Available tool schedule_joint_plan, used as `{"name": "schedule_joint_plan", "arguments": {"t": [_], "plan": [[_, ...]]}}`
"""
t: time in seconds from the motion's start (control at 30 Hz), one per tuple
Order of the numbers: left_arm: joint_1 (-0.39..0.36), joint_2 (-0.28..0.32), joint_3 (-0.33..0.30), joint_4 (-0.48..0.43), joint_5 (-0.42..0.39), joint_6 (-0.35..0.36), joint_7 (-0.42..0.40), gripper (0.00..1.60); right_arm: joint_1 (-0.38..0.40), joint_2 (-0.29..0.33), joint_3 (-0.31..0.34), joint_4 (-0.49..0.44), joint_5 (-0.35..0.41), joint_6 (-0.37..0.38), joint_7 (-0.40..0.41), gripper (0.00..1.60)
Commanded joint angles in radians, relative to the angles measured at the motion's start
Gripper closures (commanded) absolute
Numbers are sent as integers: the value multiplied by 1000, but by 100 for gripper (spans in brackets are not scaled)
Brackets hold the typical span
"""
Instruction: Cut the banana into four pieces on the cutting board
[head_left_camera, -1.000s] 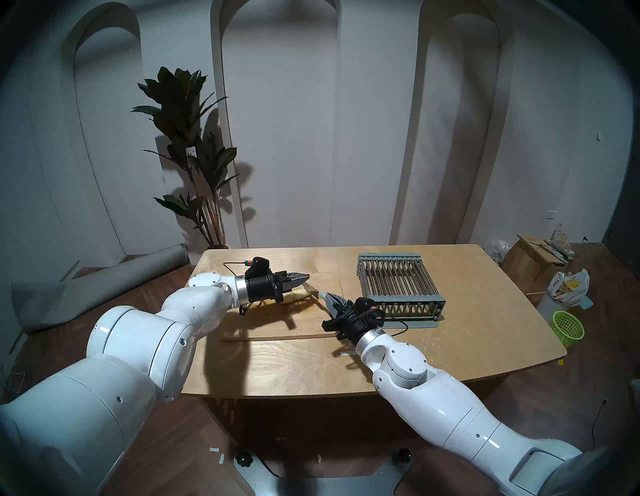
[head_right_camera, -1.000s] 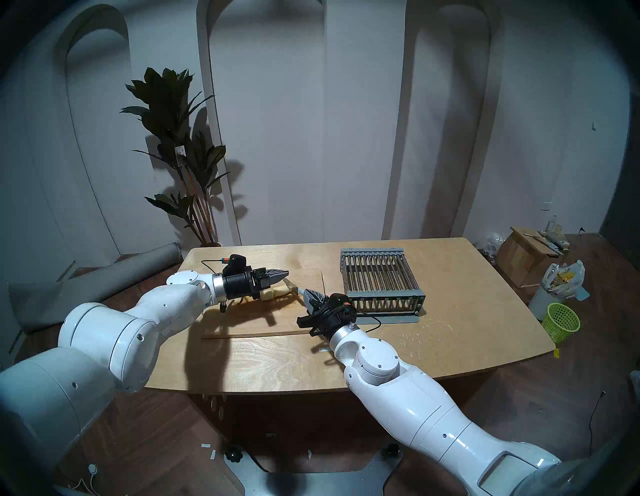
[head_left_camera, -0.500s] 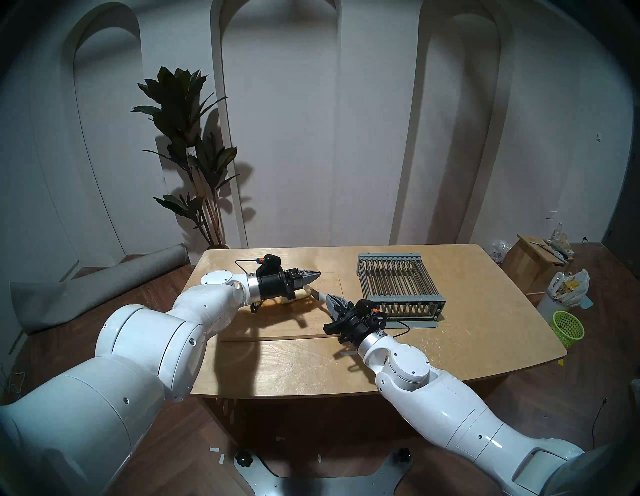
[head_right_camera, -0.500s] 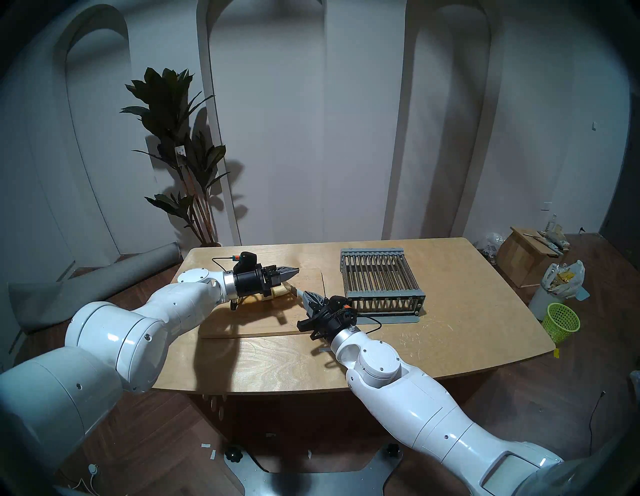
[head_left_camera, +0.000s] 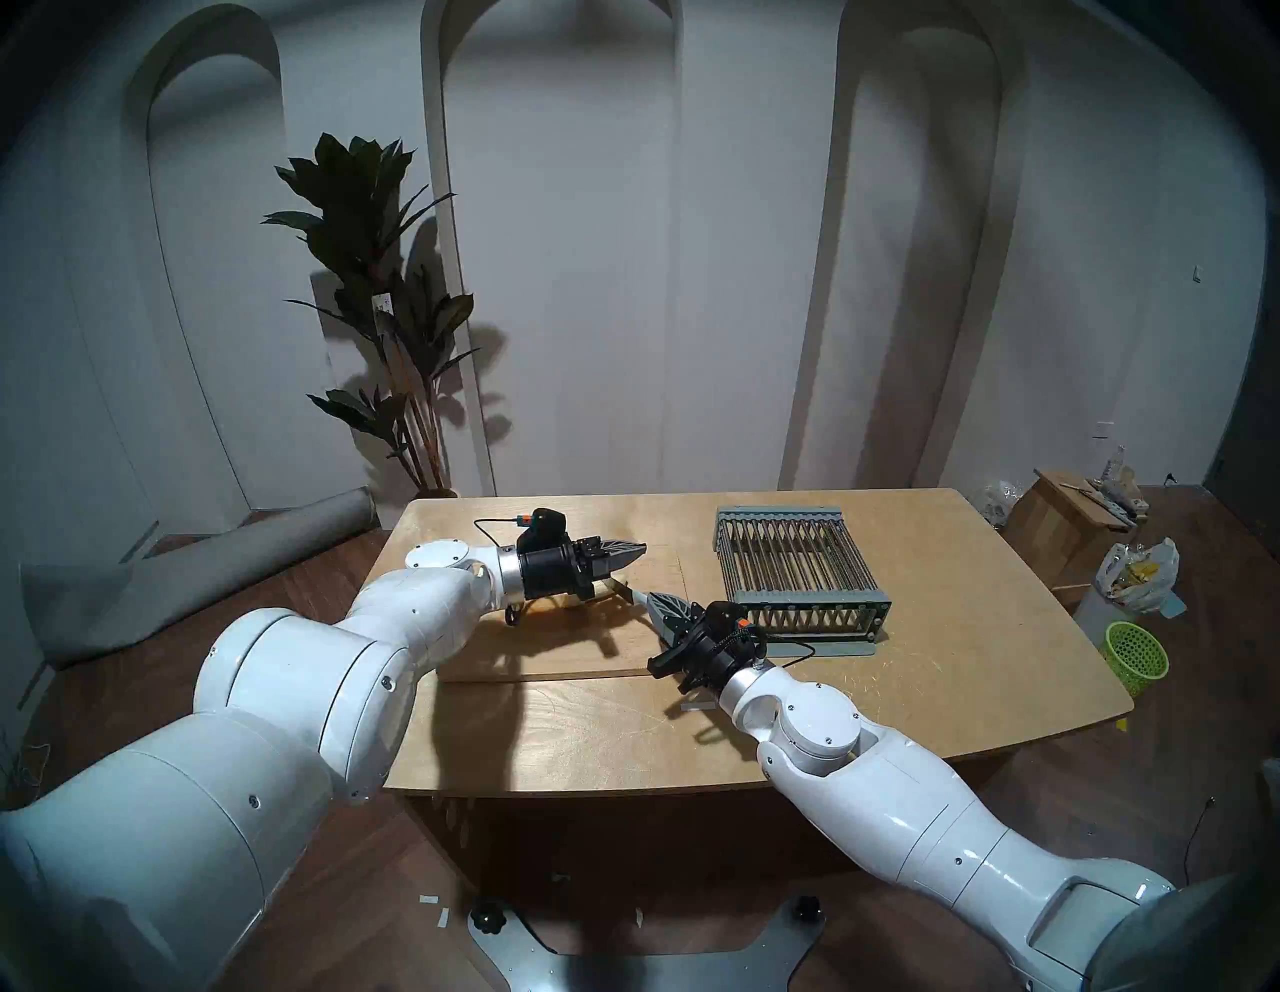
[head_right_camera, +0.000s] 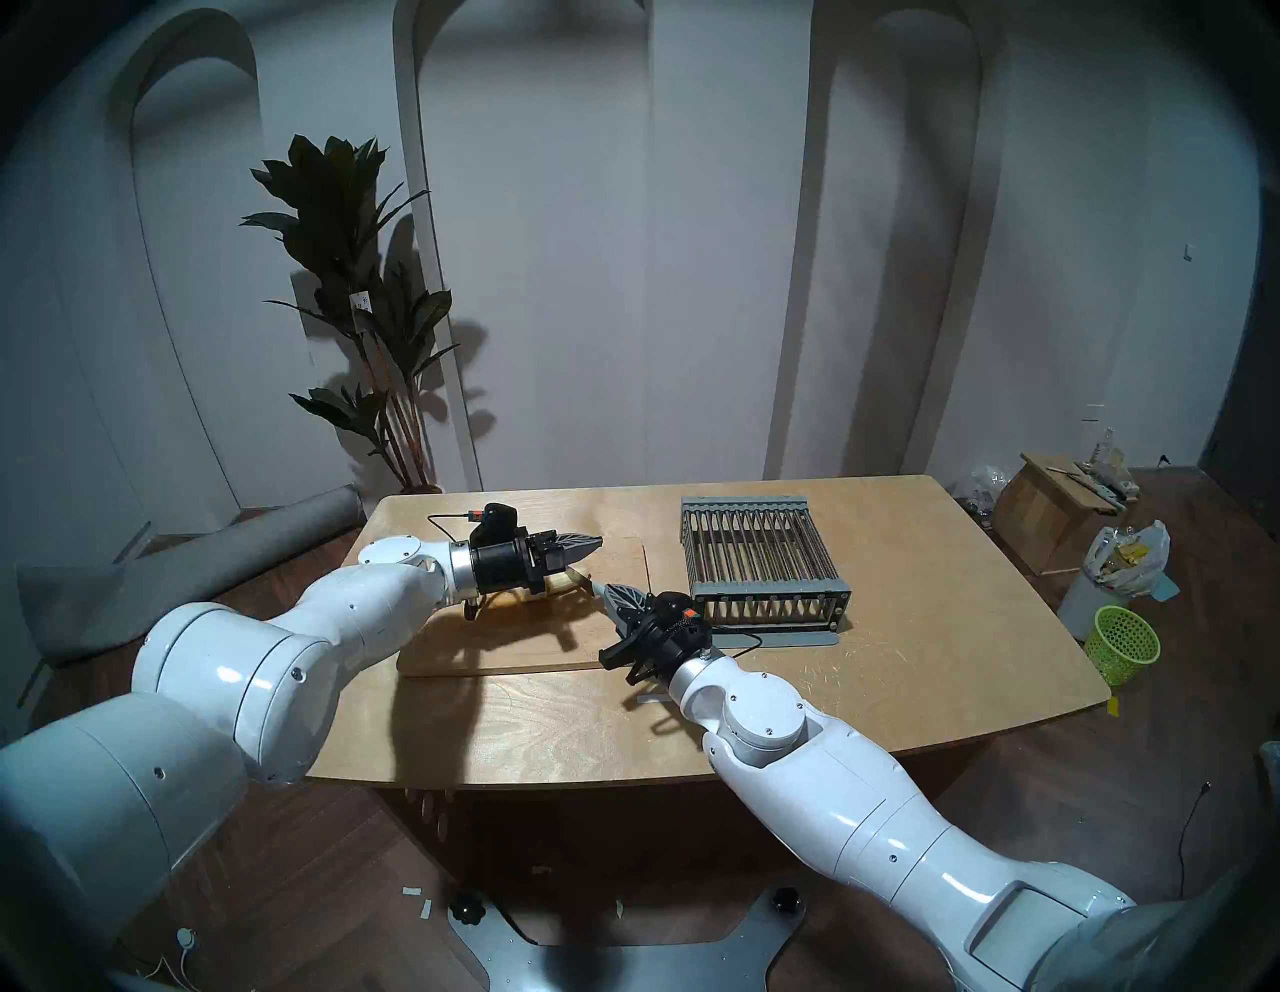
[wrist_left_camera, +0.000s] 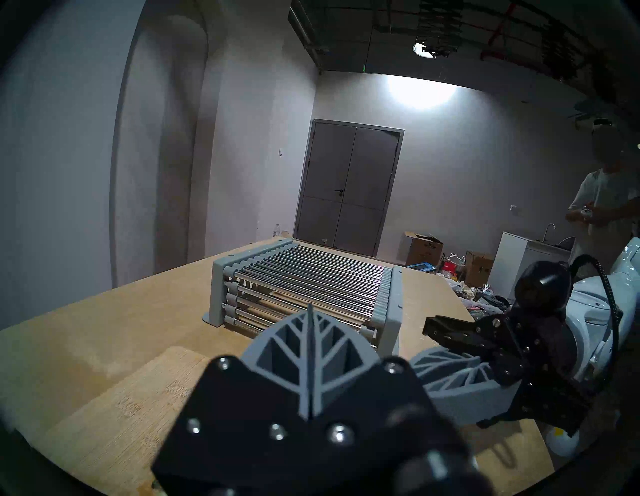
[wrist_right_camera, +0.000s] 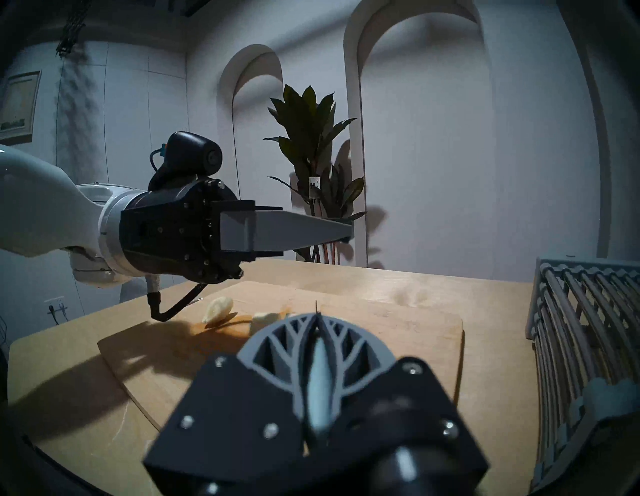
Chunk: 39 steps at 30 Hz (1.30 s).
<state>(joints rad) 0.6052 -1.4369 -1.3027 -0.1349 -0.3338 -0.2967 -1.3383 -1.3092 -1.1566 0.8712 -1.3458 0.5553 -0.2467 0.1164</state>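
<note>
Currently banana (wrist_right_camera: 218, 309) in chunks mid-cutting board (wrist_right_camera: 398, 322), toward counter's far-left corner | right gripper (wrist_right_camera: 317, 341) pinching knife (head_left_camera: 627, 591), blade by chunks | left gripper (wrist_right_camera: 341, 230) pressed together, empty, above them | step: judged mid-slicing, count hidden | next: steady piece, press blade straight down

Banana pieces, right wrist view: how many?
2 visible. One curved end piece lies on the cutting board below the left pincer; one chunk sits just behind the right pincer, which grips a knife and may hide more.
</note>
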Motion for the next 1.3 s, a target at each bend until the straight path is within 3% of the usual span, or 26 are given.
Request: {"name": "schedule_joint_plan", "arguments": {"t": [0.0, 0.67, 1.27], "plan": [[-30, 4, 8, -10, 9, 0, 0, 160, 41, -12, 18, 2, -2, -32, 10, 160], [-37, 21, 16, -11, 21, 4, -2, 160, 59, -91, 11, 66, 17, -58, 35, 160], [-6, -20, 52, 5, 66, -13, 89, 160, 69, -114, -7, 114, 21, -48, 49, 160]]}}
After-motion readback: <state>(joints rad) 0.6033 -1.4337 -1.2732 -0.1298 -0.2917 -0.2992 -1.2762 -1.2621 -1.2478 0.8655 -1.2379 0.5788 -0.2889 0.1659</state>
